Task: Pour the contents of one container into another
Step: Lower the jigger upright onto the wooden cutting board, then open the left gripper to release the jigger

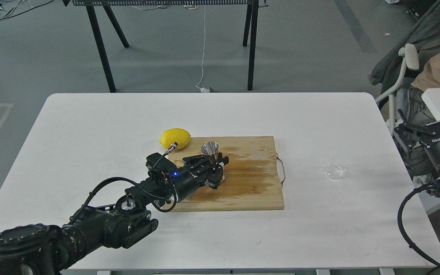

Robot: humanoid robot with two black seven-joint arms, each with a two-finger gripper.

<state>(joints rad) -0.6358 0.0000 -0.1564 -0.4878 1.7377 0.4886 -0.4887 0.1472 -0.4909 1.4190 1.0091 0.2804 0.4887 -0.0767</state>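
A white counter [90, 152] filled the view, grey floor and black trestle legs behind it. On it lay a wooden cutting board [250, 187], stained darker in wet-looking patches, with a metal handle at its right edge. There was the steel jigger [209, 149], shiny and hourglass-shaped, upright at the board's back-left part, its open mouth facing up! The left gripper [216, 168] reached in low over the board, its jaws right around the jigger's lower half, though whether they pinched it I could not tell. A yellow lemon [175, 138] sat just off the board's back-left corner. Well apart to the right, on bare counter, stood the clear glass cup [337, 167], small, short, colourless, nearly vanishing against the white. The right gripper [432, 114] hovered beyond the counter's right edge, jaws spread apart.
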